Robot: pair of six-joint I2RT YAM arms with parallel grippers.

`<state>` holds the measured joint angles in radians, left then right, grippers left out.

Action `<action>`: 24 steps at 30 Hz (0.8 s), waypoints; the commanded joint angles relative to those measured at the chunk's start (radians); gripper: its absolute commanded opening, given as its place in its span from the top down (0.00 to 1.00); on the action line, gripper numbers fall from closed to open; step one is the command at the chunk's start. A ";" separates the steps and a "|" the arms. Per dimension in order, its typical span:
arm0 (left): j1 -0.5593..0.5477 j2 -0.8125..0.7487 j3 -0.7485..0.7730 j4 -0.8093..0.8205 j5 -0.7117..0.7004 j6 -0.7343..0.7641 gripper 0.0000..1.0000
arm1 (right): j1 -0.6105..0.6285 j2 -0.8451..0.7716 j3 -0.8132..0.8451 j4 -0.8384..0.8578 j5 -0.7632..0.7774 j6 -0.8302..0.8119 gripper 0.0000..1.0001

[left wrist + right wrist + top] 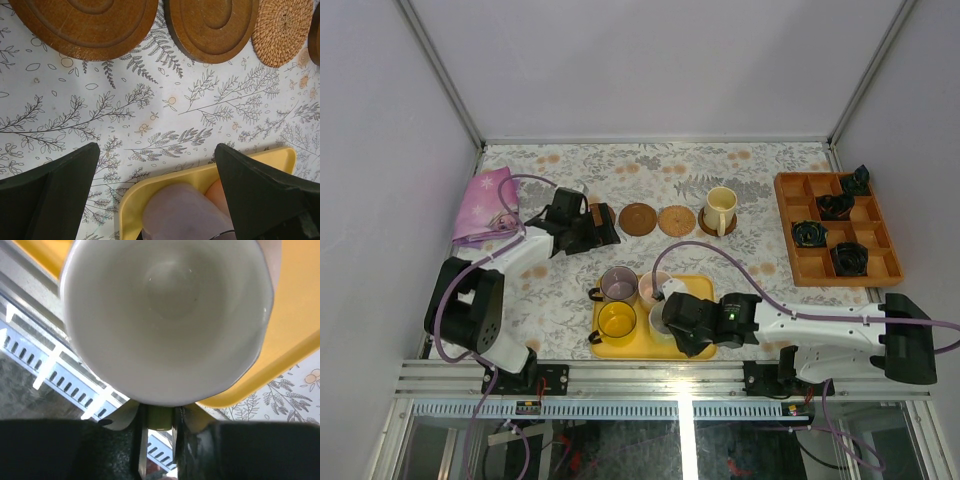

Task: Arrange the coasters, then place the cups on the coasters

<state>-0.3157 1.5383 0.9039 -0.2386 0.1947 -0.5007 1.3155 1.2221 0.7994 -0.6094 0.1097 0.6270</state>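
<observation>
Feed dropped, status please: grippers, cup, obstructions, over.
Left gripper open, empty. Right gripper pinching green handle of white cup, in yellow tray. Pink cup close alongside.

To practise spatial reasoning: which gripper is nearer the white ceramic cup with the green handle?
Right. The right gripper clasps the white ceramic cup by its green handle; the left gripper hangs open beyond the yellow rectangular tray.

The left arm (515, 258) and the right arm (820, 325) are built alike, with white link shells running between bulky matt-black joint housings. A lilac-grey cable (533, 178) loops loosely along each one. Each stands on a small black base block (535, 378). A tiny green dot, perhaps a status lamp, glows on the right wrist housing (728, 313). The left arm's fingers (55, 195) are dark, wedge-shaped and faintly grainy.
</observation>
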 commanded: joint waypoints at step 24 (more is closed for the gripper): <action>-0.016 0.025 -0.002 0.040 -0.031 0.011 0.00 | 0.040 -0.007 0.506 -0.508 0.564 0.080 1.00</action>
<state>-0.3267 1.5616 0.9028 -0.2386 0.1757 -0.5003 1.3533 1.1103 1.1061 -1.0355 0.3500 0.6598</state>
